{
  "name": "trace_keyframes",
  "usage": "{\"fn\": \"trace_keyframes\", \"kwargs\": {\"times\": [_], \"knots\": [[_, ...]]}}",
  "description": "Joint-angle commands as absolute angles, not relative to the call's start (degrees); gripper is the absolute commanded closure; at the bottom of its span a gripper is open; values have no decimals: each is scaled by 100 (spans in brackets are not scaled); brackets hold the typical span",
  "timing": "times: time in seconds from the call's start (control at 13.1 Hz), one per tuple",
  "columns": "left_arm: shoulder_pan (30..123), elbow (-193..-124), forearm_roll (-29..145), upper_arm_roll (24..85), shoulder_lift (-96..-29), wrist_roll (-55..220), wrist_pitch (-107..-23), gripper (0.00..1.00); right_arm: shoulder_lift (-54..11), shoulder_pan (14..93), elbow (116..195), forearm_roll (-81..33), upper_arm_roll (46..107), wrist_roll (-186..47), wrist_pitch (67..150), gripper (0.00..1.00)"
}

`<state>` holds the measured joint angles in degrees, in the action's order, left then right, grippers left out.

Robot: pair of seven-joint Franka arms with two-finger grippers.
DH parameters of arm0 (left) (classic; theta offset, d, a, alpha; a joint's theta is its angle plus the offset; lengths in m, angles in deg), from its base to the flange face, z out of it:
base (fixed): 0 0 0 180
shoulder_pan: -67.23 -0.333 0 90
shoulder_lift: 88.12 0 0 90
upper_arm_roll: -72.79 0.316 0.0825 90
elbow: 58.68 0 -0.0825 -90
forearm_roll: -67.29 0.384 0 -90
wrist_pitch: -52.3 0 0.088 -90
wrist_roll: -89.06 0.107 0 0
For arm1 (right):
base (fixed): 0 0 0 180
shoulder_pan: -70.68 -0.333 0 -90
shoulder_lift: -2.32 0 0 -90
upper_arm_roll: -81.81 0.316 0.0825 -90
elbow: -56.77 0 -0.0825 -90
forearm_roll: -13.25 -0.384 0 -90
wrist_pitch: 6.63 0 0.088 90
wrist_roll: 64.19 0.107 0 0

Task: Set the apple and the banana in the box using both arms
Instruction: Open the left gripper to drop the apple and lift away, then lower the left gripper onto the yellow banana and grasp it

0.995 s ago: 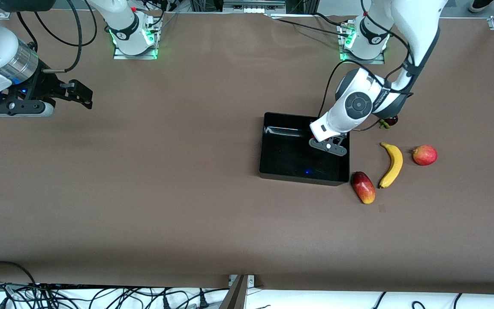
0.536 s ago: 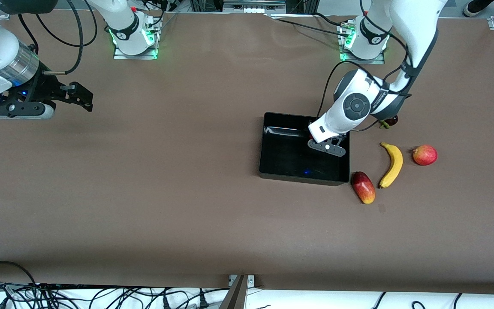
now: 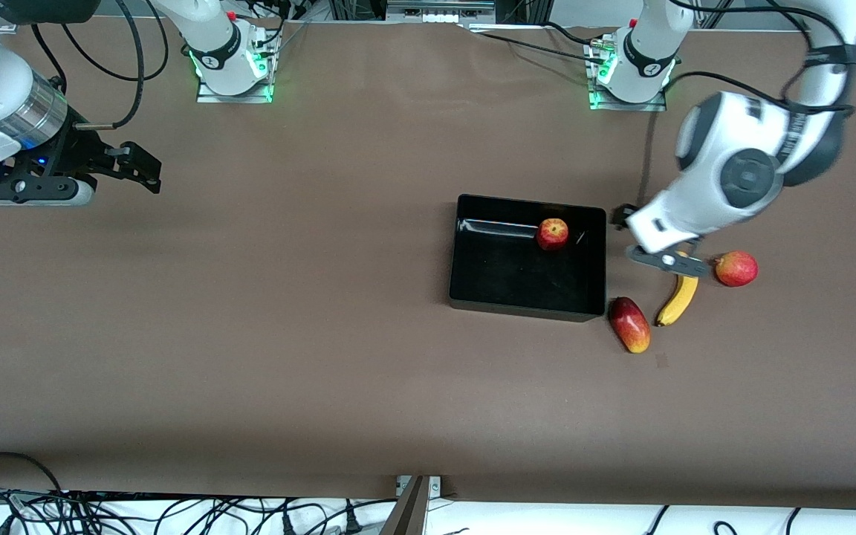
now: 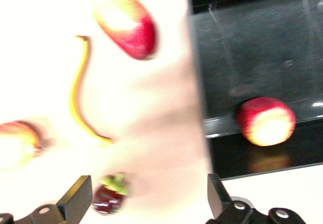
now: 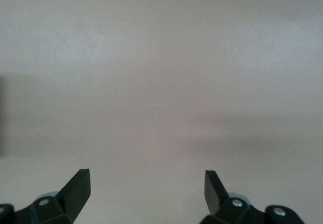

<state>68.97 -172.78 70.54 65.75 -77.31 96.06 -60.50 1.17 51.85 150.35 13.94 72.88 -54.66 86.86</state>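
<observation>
- One brown desk (image 3: pixel 309 357) carried everything.
- Two arms stood at it. The right arm waited at its own end, and the right gripper (image 3: pixel 147 169) hung over bare desk with its jaws spread and empty.
- One box (image 3: pixel 472 286) lay toward the left arm's end.
- One banana (image 3: pixel 679 297) lay on the desk just beside the box, between a mango-like fruit (image 3: pixel 629 324) and a red-orange fruit (image 3: pixel 736 268).
- One apple (image 3: pixel 552 233) sat inside the box, near the wall farthest from the front camera.
- One small dark fruit (image 4: pixel 108 196) with a green cap showed in the left wrist view.
- Half a second earlier the left gripper (image 4: pixel 146 199) was over the box, hiding the apple; now it was over the banana's farther end, jaws released and empty.
</observation>
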Motion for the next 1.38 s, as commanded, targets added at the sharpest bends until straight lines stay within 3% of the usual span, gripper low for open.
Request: {"fn": "trace_keyframes", "kwargs": {"times": [0.0,0.38,0.54,0.61,0.69,0.77,0.84,0.92,1.3], "knots": [[6872,-17205,7326,7092,-7319,10966,-6614,0,74,5249,14915,1448,7346,-5531,8654,0],[6864,-17258,7300,7682,-6160,12929,-8662,0,74,5249,14915,1439,7346,-5531,8654,0],[6802,-17267,7247,7701,-5929,13011,-8849,0,74,5249,14915,1448,7346,-5531,8654,0],[6793,-17337,7238,7701,-5929,13011,-8850,15,74,5249,14915,1439,7346,-5531,8654,0],[6793,-17416,7230,7701,-5938,13002,-8850,56,74,5249,14915,1439,7346,-5531,8654,0],[6793,-17503,7047,7701,-5929,13002,-8858,79,74,5249,14915,1439,7346,-5531,8662,0],[6793,-17609,6854,7701,-5920,13011,-8867,92,74,5249,14915,1439,7346,-5531,8662,0],[6793,-17645,6834,7701,-5920,13011,-8876,100,74,5249,14915,1439,7346,-5531,8662,0],[6793,-17610,6825,7701,-6296,12932,-8579,100,74,5249,14915,1439,7346,-5531,8662,0]]}}
